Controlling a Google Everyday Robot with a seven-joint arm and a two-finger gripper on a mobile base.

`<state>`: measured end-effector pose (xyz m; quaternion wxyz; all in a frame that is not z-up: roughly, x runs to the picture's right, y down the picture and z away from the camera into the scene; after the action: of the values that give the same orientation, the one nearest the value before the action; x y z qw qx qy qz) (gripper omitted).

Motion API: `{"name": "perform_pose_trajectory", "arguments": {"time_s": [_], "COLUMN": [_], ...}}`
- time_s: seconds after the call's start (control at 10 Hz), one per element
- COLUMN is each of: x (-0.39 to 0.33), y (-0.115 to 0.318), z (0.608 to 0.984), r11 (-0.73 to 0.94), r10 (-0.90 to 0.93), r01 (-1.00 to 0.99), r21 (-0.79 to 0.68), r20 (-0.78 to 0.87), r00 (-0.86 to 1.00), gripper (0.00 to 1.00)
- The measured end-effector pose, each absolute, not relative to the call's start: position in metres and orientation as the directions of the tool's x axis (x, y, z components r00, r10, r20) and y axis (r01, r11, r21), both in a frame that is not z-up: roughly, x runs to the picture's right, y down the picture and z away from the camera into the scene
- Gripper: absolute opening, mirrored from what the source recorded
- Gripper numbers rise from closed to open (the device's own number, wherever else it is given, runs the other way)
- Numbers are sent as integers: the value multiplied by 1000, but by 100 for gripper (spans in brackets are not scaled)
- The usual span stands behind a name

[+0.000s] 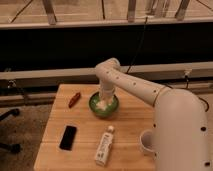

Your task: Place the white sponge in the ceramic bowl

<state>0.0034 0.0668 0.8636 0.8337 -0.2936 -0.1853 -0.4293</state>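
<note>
A green ceramic bowl (104, 106) sits on the wooden table (85, 120), near its back middle. My white arm reaches from the lower right over the table and bends down into the bowl. My gripper (105, 100) points straight down inside the bowl. A white sponge (102, 105) shows as a pale lump in the bowl, right under the gripper. I cannot tell whether the gripper still touches the sponge.
A red-brown packet (74, 99) lies left of the bowl. A black phone-like slab (68, 137) lies at the front left. A white bottle (104, 145) lies on its side at the front. A white cup (147, 142) stands by the arm's base. A railing runs behind the table.
</note>
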Motion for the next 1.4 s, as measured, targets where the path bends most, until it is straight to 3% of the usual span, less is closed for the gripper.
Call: {"name": "perform_pose_trajectory", "arguments": {"time_s": [0.1,0.2,1.4], "x": [6,6,15], "y": [63,61,20], "z": [867,871,911], "r11": [466,472,529], "r10": [-604,-600,-579], "r01": [821,818,783], "r21": [-330,-330,-326], "r20": [559,560,536], "r00": [568,572,614], "gripper": [75,79,80]}}
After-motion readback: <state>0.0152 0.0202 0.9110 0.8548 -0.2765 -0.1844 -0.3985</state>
